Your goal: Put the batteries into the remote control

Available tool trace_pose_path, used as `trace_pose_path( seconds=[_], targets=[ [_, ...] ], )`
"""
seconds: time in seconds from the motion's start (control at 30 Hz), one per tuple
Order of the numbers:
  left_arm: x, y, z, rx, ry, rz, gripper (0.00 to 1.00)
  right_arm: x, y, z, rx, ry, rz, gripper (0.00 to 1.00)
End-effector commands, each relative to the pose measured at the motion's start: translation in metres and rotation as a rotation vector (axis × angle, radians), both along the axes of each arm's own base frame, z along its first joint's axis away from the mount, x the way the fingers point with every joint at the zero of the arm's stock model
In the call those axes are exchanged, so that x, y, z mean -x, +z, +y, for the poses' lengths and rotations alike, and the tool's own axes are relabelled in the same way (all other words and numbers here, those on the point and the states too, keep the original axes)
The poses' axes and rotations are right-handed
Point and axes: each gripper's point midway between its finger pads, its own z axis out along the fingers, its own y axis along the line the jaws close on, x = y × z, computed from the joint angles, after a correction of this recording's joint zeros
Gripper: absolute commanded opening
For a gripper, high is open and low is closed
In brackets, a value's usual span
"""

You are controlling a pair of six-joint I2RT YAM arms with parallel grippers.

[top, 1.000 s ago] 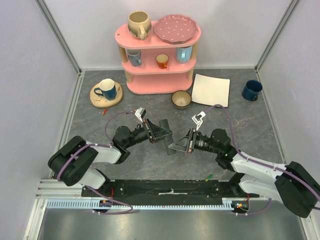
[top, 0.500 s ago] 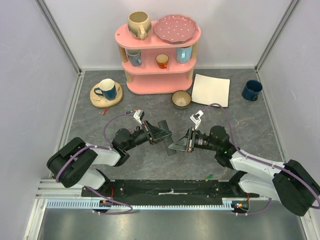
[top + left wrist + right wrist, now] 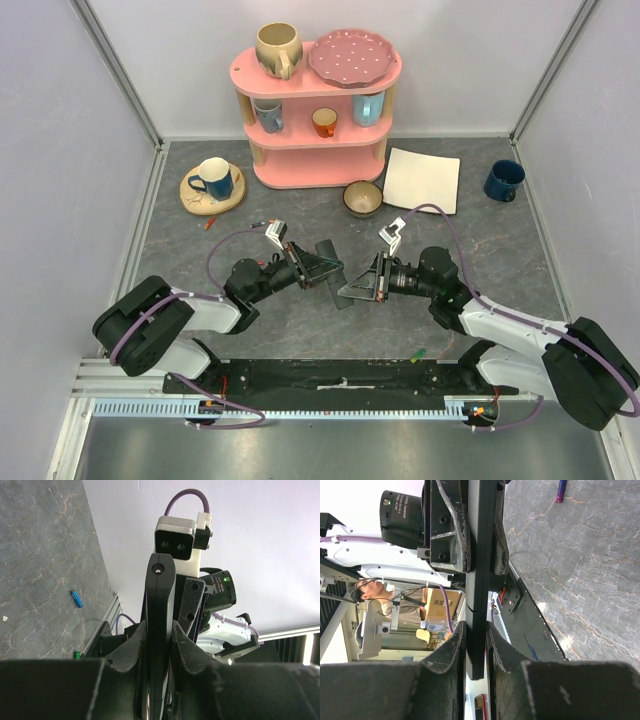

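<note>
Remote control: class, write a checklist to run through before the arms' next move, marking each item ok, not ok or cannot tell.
1. Left fingers clamped on remote control: ok.
2. Right fingers clamped on its other end: ok.
3. Remote control held off the table: ok.
4. Battery compartment open: cannot tell.
5. Blue battery located, loose on table: ok.
6. A free arm to fetch it: not ok, both occupied.

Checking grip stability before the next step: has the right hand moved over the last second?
Yes, slightly: the right hand, gripping the remote control, has crept toward the bowl.
</note>
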Motion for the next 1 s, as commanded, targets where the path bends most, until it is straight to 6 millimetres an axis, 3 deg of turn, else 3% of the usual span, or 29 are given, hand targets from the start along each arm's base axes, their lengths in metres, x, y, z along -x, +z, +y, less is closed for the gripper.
trace_pose_path(
  seconds=[0.0,0.6,0.97],
  targets=[
    [0.075,0.076,0.003,0.24,-0.232,-0.312,0.02,-0.053,0.036,0.0,-0.045,-0.187,-0.143,0.21],
    [0.083,0.073,-0.003,0.232,-0.252,-0.309,0.02,-0.068,0.041,-0.001,-0.054,-0.201,-0.144,0.27],
    [0.07,0.069,-0.004,0.211,-0.211,-0.311,0.02,-0.034,0.042,-0.003,-0.028,-0.048,-0.203,0.45]
  ],
)
